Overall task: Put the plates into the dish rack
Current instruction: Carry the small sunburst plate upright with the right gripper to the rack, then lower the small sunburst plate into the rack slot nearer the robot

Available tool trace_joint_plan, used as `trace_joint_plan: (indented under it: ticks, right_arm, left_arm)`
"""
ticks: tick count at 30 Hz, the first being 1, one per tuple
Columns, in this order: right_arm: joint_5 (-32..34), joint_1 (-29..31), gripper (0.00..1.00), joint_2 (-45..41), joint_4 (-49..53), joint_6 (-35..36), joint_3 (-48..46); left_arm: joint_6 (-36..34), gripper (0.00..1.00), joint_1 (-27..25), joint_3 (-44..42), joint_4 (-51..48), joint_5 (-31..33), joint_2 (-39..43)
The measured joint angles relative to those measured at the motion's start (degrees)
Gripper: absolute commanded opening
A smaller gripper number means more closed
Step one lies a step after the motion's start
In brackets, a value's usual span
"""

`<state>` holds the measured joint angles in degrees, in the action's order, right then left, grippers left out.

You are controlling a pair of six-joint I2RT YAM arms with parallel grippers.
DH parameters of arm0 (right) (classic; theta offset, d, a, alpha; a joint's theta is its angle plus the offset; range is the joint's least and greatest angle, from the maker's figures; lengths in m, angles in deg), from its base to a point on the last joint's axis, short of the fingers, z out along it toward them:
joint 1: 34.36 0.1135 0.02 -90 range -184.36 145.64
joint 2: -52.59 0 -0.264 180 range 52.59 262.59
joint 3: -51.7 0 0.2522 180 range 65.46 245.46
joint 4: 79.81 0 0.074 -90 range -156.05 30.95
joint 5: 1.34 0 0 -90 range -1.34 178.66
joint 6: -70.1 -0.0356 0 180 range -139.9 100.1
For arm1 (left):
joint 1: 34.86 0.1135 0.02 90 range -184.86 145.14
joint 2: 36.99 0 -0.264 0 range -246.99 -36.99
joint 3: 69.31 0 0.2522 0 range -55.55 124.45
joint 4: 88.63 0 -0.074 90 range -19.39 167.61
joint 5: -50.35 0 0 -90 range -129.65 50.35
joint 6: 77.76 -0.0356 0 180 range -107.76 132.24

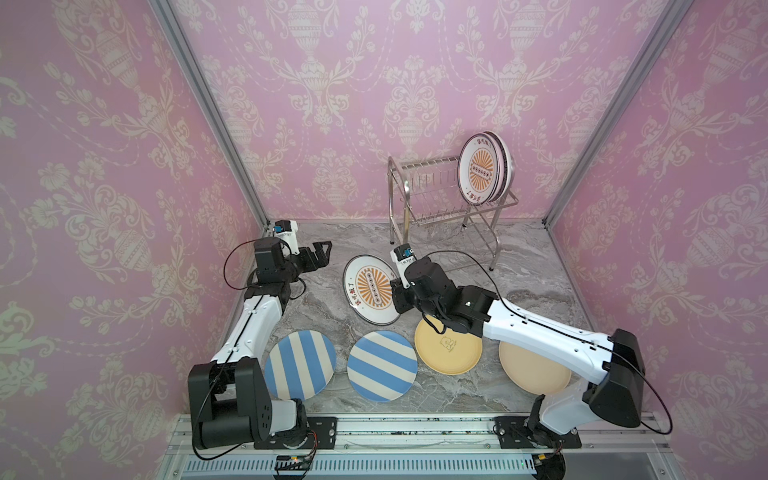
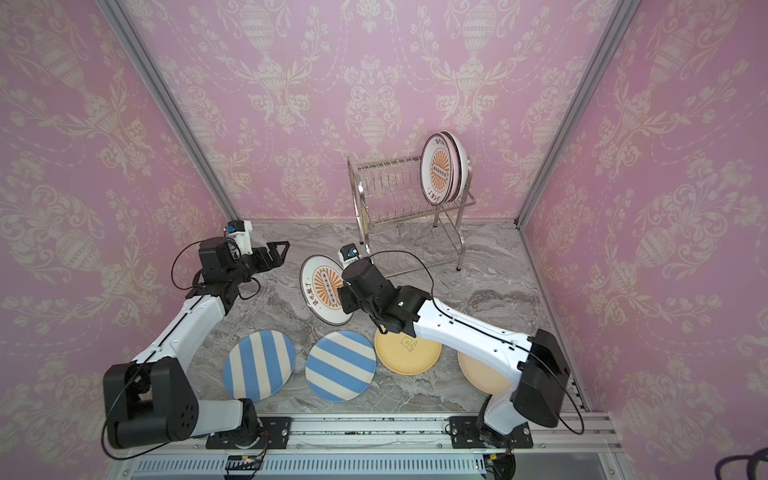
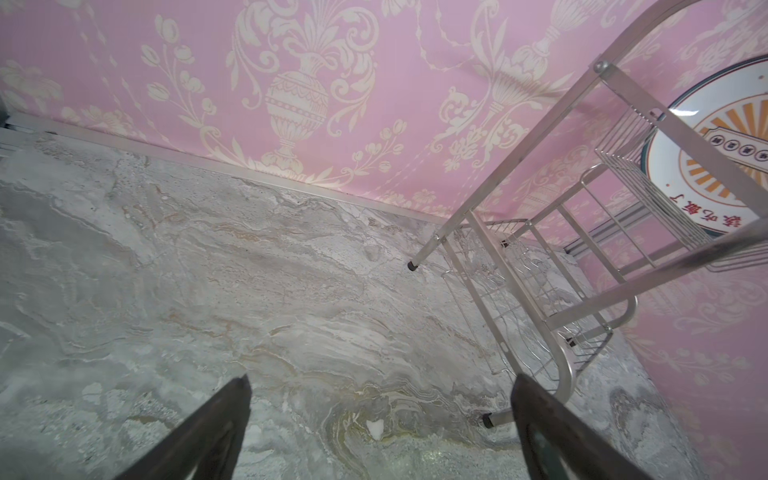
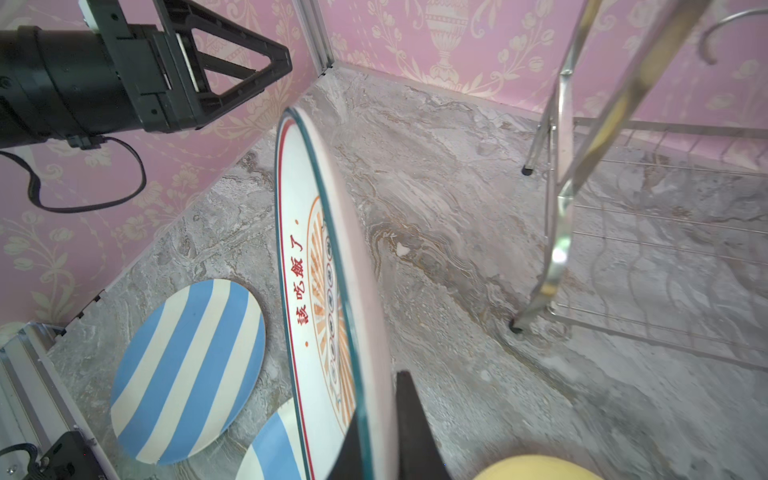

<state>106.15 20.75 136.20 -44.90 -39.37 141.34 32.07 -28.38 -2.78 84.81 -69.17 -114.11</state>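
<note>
My right gripper [image 1: 397, 291] [image 2: 345, 296] [image 4: 380, 399] is shut on the rim of a white plate with an orange sunburst [image 1: 371, 289] [image 2: 325, 289] [image 4: 316, 291], held tilted on edge above the table. The steel dish rack [image 1: 392, 195] [image 2: 355, 195] [image 4: 559, 166] stands behind it. At the right end of its upper shelf a second sunburst plate [image 1: 480, 168] [image 2: 439, 168] stands upright, with a white one just behind. My left gripper [image 1: 324, 249] [image 2: 280, 249] [image 3: 380, 380] hovers open and empty at the back left.
Two blue-and-cream striped plates [image 1: 300, 363] [image 1: 382, 365], a yellow plate [image 1: 449, 353] and a beige plate [image 1: 534, 370] lie flat along the table's front. My right arm crosses over the yellow and beige ones. Pink patterned walls close in three sides.
</note>
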Motion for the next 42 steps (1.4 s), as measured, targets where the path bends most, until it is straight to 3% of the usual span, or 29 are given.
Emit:
trace_joint_plan:
  ticks: [10,14,20,26,35,42]
  right_arm:
    - [18.1,-3.6,0.0,-18.8,24.8,2.5,5.3]
    - [25.5,-5.8,0.0,-22.6,26.1,6.6,9.6]
    - [30.4,-11.1,0.0,-20.9,19.9,16.2,14.8]
    - [27.3,-18.4,0.0,-14.0,10.1,23.7,19.6]
    - [19.0,-28.8,0.0,3.1,8.5,24.6,37.7]
    - [13.7,-31.4,0.0,15.1,9.4,24.4,48.7]
  left_arm:
    - [1.7,0.99,-7.6,-1.4,2.2,-2.1,-1.5]
    - [2.2,0.99,-9.4,-1.3,2.4,-2.9,-1.7]
    - [3.2,0.99,-11.3,-1.3,3.1,-5.6,-2.6]
    - [5.6,0.99,-15.1,-1.3,6.9,-7.8,-2.7]
    - [6.2,0.99,-18.2,-0.5,3.6,-7.8,-2.3]
    - [6.1,0.99,-18.3,-0.2,0.3,-7.6,1.2]
